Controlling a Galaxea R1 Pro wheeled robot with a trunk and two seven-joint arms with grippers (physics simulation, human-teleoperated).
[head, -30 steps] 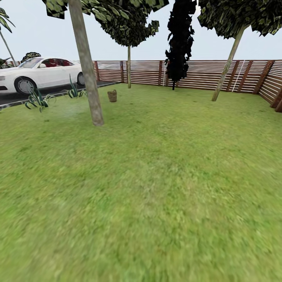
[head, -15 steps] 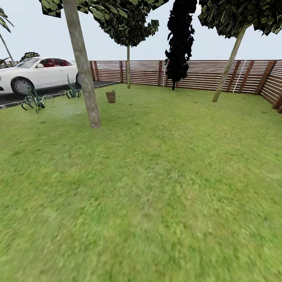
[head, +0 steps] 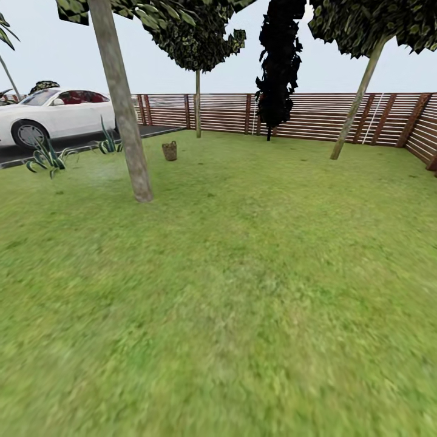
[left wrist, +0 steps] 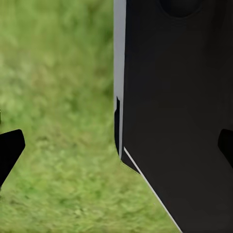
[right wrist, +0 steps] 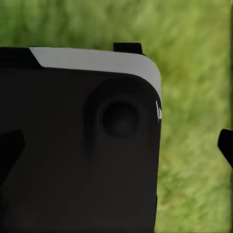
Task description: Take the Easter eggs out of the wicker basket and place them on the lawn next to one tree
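While the wicker basket (head: 170, 150) is seen on the lawn (head: 243, 291) just beyond the tree (head: 124, 115), its light eggs should be pinched gently around the middle; both grippers' states cannot be told.

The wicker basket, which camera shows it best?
The head view: the wicker basket stands far off on the lawn, just past the nearest tree. Both wrist views show grass and dark robot bodywork, not the basket.
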